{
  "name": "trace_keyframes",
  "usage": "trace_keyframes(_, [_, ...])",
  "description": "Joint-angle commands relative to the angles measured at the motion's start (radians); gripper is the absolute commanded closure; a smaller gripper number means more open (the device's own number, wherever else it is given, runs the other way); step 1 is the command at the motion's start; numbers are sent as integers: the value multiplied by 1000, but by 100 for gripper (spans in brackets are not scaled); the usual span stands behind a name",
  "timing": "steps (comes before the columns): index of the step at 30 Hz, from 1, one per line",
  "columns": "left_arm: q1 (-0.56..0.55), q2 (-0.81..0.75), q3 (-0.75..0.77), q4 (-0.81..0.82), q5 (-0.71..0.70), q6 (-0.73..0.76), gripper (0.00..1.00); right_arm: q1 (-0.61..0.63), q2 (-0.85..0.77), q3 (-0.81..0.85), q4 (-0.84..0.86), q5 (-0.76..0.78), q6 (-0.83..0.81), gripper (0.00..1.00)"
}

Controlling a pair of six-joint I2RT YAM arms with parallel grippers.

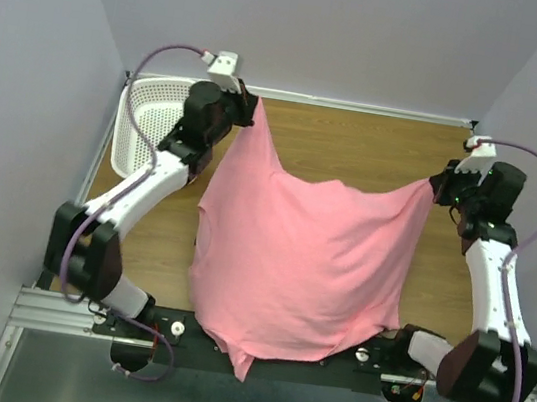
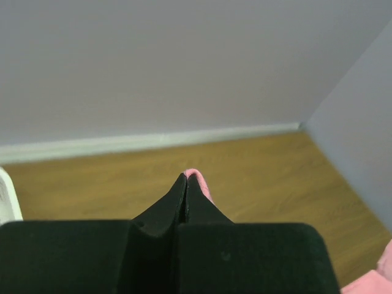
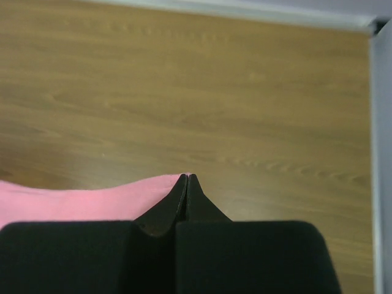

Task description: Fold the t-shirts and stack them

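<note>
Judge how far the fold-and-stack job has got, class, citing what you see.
Done: nothing folded or stacked yet. In hand: the left hand and right hand, both shut, hold the pink t-shirt lifted and stretched between them over the table. Left: laying it flat, folding, stacking.

The t-shirt (image 1: 299, 266) is hung between the left gripper (image 1: 247, 107) and right gripper (image 1: 438, 184); the basket (image 1: 146, 107) is set just left of the left gripper.

No legible text, label or number anywhere
</note>
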Motion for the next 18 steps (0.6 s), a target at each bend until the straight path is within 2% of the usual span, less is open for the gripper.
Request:
trace_keyframes(1, [13,241,17,60,64,-58,100,7,147,-81,290,-49,-29,100])
trace_keyframes(2, [17,367,87,24,76,-61,100,7,246,-68,317,-73,-54,99])
trace_keyframes(5, [23,585,251,-64,72,-74,100,4,413,-30,366,-49,-62,100])
trace_keyframes(6, [28,629,290,-82,67,-79,100,2,518,8,392,-38,-53,99])
trace_keyframes(8, [34,731,398,-133,62,-90,100,-2,611,56,398,-29,-48,99])
trace_keyframes(14, [69,881,605,-224,29,-94,100,-21,795,143,481,46,-24,99])
trace_keyframes(18, [92,882,625,-224,-36,-107,100,-24,835,195,483,48,-24,99])
